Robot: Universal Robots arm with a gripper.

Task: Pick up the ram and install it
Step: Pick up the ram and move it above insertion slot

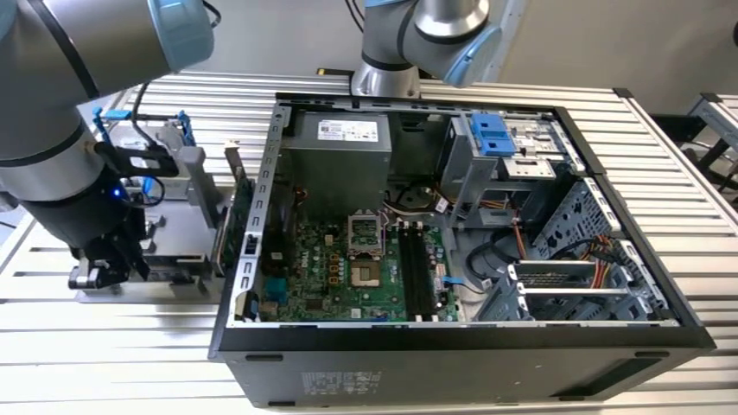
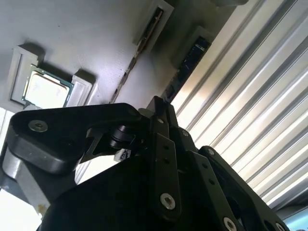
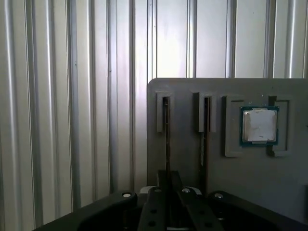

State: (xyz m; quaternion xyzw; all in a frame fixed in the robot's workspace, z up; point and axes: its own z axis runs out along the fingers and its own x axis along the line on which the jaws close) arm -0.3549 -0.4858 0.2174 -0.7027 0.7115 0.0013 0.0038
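At the exterior view's left, low in the frame, the ram point(image 3: 167, 134) stands on edge in a slot of the grey holder point(image 3: 183, 91). A second stick point(image 3: 206, 130) is just beside it, a processor point(image 3: 260, 125) pocketed farther along. The gripper point(image 3: 168, 179) sits over the ram, fingers pinched on its thin faces. Judged light, stiff and brittle, with chips and contacts easily hurt. Best held squarely by the flat sides. The open computer case point(image 1: 461, 216) fills centre and right.

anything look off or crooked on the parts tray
Nothing stands out. In the first wrist view the ram and the second stick beside it stand straight in their slots in the grey tray, and the processor lies flat in its recess.
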